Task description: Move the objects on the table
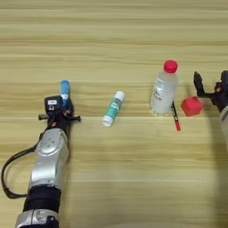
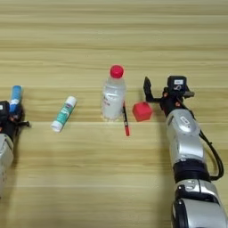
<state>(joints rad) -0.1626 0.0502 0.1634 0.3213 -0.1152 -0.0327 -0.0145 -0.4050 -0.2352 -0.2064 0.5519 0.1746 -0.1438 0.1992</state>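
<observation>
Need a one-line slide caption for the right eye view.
Right end effector beside red cube, near bottle and pen; left end effector at blue tube.

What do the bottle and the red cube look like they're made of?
Bottle: likely clear plastic, since the table grain shows through it, with an opaque red cap. Red cube: matte, evenly coloured, sharp-edged; possibly plastic, foam or painted wood, hard to tell.

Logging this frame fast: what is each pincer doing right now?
Left pincer: at the blue-capped tube; closed.
Right pincer: open, beside the red cube, holding nothing.
</observation>
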